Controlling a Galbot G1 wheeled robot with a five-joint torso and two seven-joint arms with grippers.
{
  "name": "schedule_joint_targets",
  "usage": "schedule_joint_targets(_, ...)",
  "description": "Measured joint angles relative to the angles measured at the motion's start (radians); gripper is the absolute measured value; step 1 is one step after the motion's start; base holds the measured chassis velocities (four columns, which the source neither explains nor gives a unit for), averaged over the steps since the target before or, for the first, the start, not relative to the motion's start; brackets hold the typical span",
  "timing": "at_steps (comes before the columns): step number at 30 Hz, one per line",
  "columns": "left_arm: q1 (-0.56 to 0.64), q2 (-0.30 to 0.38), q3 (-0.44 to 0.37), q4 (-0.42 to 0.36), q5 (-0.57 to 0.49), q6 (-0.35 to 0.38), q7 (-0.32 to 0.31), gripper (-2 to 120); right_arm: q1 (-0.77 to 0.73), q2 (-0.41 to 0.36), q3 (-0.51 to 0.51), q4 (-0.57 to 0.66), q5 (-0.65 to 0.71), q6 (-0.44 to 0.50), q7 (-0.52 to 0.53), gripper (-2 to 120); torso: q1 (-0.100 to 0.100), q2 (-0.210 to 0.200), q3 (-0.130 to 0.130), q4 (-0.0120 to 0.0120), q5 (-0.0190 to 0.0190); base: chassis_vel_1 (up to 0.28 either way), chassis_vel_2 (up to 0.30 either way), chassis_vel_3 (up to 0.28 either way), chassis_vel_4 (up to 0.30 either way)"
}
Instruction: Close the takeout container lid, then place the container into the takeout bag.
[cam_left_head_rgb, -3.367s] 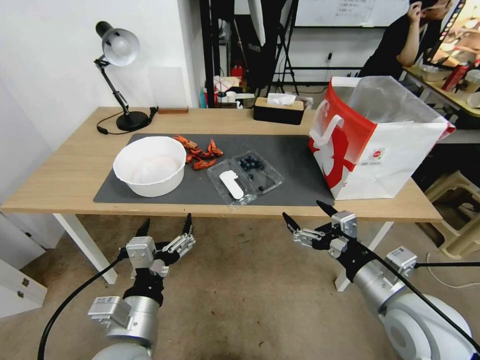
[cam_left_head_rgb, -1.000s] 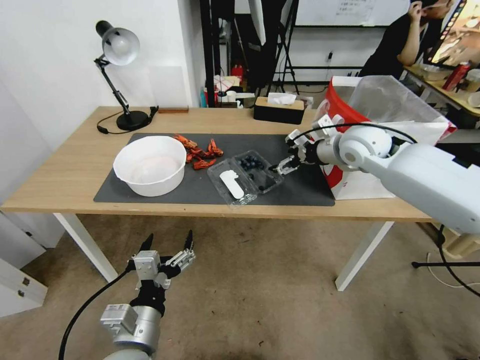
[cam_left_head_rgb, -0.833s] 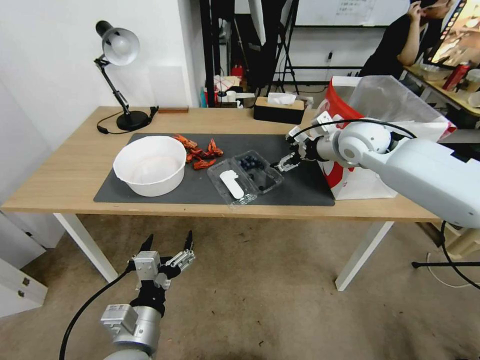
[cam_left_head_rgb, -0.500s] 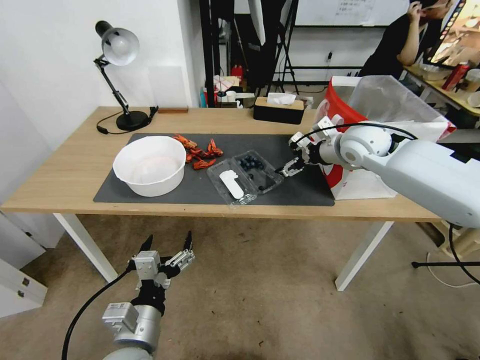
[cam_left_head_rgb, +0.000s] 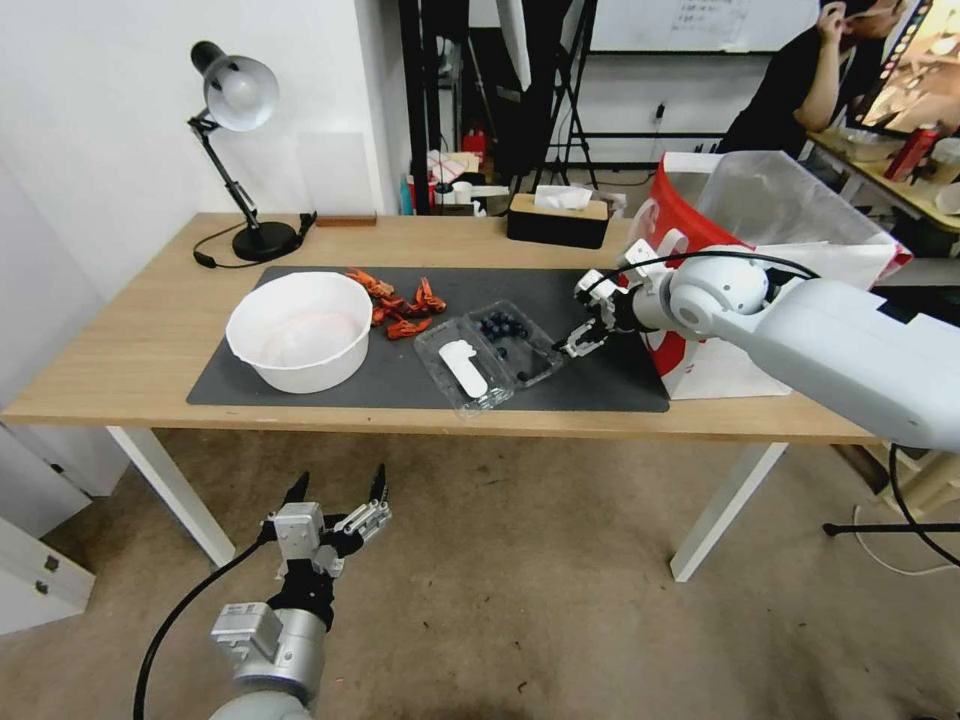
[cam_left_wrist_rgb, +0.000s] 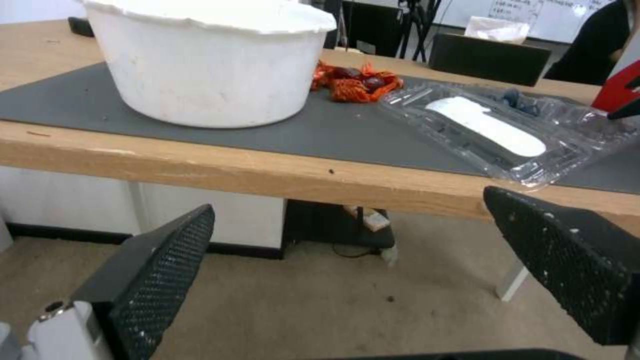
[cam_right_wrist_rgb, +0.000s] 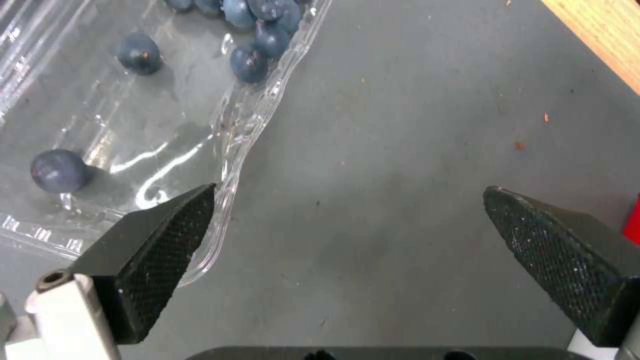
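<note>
Blueberries sit loose in the takeout container (cam_left_head_rgb: 516, 340), which I see lying wide open on the grey mat (cam_left_head_rgb: 300, 385), roughly at the middle of the table (cam_left_head_rgb: 130, 340). Its lid (cam_left_head_rgb: 458, 372) is folded flat toward the near-left side, white label facing up, next to the berry tray. From the left wrist camera I get the same clamshell (cam_left_wrist_rgb: 507, 125) near the table's front edge, with the white bowl (cam_left_wrist_rgb: 207, 60) to its left and some orange-red crayfish behind.

My right gripper (cam_left_head_rgb: 590, 312) is out over the mat at the container's right edge, fingers spread and holding nothing. The right wrist camera shows it (cam_right_wrist_rgb: 347, 260) low over the mat, one finger (cam_right_wrist_rgb: 157, 250) right at the clear plastic rim of the tray (cam_right_wrist_rgb: 133, 125), the other over bare mat; I cannot tell if that finger touches the rim.

My left gripper (cam_left_head_rgb: 335, 492) is held out level in front of the table's near edge, a little above table-top height, over the floor, fingers apart and empty.

The takeout bag (cam_left_head_rgb: 790, 300) stands upright at the right end of the table, mouth open, just behind the right arm.
</note>
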Motion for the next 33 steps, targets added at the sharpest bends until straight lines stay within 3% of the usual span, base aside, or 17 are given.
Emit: schedule_joint_targets(33, -0.013, 0.000, 0.006, 0.030, 0.001, -0.005, -0.012, 100, -0.035, -0.017, -0.001, 0.025, 0.017, 0.000, 0.007, 100, 0.000, 0.000, 0.000, 0.0000, 0.0000, 0.000, 0.000, 0.000, 0.000)
